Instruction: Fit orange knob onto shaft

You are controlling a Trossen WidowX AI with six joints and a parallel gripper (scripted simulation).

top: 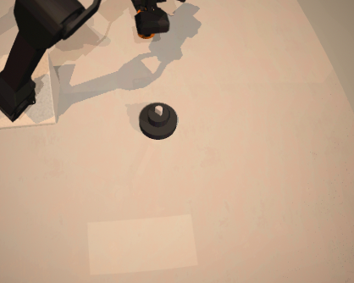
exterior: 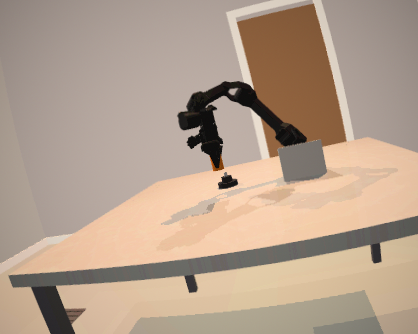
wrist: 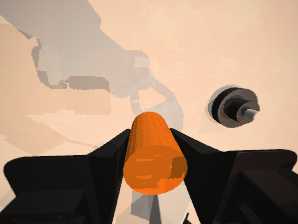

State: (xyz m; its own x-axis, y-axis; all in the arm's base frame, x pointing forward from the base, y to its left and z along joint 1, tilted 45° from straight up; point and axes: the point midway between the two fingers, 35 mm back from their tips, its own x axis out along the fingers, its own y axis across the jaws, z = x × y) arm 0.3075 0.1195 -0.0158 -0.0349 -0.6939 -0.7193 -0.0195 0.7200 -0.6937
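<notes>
My gripper (wrist: pixel 149 132) (top: pixel 146 33) (exterior: pixel 216 161) is shut on the orange knob (wrist: pixel 153 157) (exterior: pixel 220 165), which it holds in the air above the table. In the top view only a sliver of the orange knob (top: pixel 146 36) shows under the fingers. The dark round pedestal (top: pixel 157 121) (exterior: pixel 227 182) (wrist: pixel 231 106) stands on the table with the silver D-shaped shaft (top: pixel 158 110) (wrist: pixel 249 113) upright in its middle. The knob is off to one side of the pedestal and higher than it. The knob's hole is hidden.
The arm's base stands on a grey block (exterior: pixel 302 160) (top: pixel 43 99) at the back of the table. A pale rectangle (top: pixel 142 243) is marked on the table top nearer the front. The table's curved edge (exterior: pixel 227 260) runs along the front.
</notes>
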